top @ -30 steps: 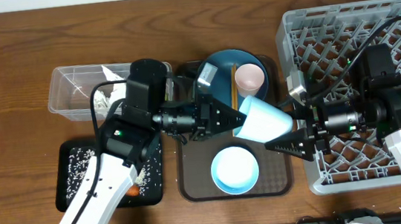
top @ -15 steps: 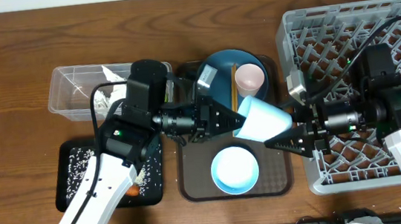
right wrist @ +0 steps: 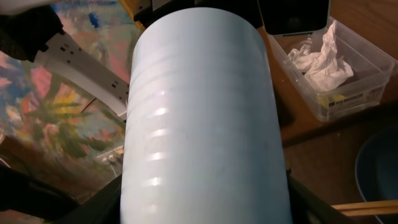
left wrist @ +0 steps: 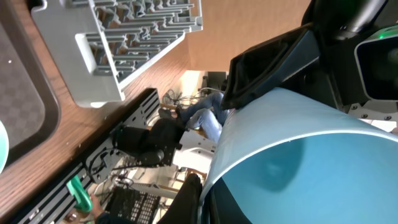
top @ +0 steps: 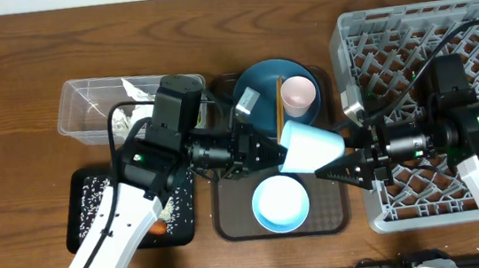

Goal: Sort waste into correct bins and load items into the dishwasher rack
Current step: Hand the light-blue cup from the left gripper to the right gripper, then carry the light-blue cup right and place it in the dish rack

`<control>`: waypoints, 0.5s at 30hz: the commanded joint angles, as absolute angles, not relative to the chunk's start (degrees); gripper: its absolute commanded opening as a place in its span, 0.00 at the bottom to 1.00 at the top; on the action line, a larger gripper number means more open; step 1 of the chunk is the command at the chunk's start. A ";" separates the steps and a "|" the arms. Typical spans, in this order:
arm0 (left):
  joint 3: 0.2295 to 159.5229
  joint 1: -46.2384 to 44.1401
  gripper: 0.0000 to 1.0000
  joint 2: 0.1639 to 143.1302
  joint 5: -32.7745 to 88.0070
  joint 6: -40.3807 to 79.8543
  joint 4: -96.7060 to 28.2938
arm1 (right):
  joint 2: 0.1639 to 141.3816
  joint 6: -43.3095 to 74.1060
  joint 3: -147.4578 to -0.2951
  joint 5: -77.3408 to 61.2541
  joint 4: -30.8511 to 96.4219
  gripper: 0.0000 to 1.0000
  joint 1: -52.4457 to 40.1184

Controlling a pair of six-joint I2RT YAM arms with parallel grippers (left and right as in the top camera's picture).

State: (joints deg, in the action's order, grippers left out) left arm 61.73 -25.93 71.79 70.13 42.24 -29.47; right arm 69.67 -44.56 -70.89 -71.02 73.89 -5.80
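The light blue cup (top: 312, 147) hangs on its side above the brown serving tray (top: 230, 217), between my two grippers. My left gripper (top: 270, 151) is shut on its rim, one finger inside and one outside (left wrist: 202, 199); the cup's inside (left wrist: 311, 149) fills the left wrist view. My right gripper (top: 337, 170) is closed on the cup body, with its fingers on either side. The dark blue plate (top: 257, 92) holds the pinkish-white cup (top: 298, 97) and the chopsticks (top: 279, 103). The light blue bowl (top: 281, 204) sits below. The grey dishwasher rack (top: 476, 11) is at the right.
The clear tub (top: 81, 110) at the back left holds white napkins (right wrist: 320, 56) and a yellow-green wrapper (right wrist: 329, 98). The black tray (top: 85, 230) at the front left holds rice grains, with an orange carrot (top: 158, 227) at its edge under my left arm.
The cup has shifted slightly down and to the left with my left gripper. My right gripper has closed around the cup.
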 commanded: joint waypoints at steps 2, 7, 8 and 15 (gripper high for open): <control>60.23 -26.24 0.06 71.48 70.91 36.53 -35.03 | 69.21 -42.85 -72.16 -72.40 70.57 0.34 -3.38; 60.23 -26.24 0.06 71.48 69.30 35.55 -37.63 | 69.21 -41.15 -72.16 -72.23 69.10 0.34 -3.38; 60.23 -26.24 0.06 71.48 68.12 35.53 -38.33 | 69.21 -41.15 -72.16 -72.23 69.10 0.34 -3.38; 60.23 -27.38 0.07 71.48 65.01 34.50 -40.73 | 69.21 -41.15 -72.16 -72.12 68.34 0.32 -3.38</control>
State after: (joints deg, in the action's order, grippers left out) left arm 62.98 -25.71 71.79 67.55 38.26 -37.28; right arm 69.67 -42.70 -70.19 -71.22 70.91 -5.96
